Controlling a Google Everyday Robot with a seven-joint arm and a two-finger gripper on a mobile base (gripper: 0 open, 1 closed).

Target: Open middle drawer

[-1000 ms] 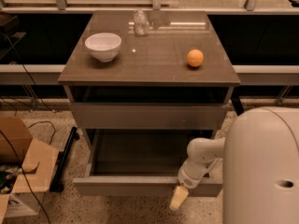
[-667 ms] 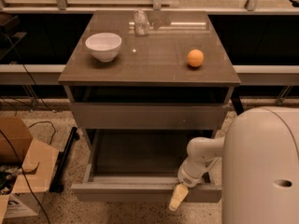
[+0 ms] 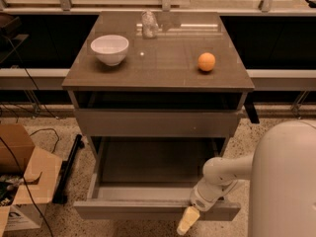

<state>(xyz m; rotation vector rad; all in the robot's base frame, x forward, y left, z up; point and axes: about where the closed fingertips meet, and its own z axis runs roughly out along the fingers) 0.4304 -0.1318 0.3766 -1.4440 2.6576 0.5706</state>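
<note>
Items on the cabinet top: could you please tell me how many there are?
3: a white bowl left, a clear object at the back, an orange right. The gripper is low, at the front of the open drawer.

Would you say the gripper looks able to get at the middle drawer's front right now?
Likely yes: the gripper is at the front of the pulled-out middle drawer, right of centre, with nothing between them.

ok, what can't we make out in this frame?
Camera view only.
- Tool, at the middle drawer front's right end: contact with the front too small to tell.
- Below the middle drawer: hidden by its pulled-out box.
- Clear object at the tabletop's back: too blurred to identify.
</note>
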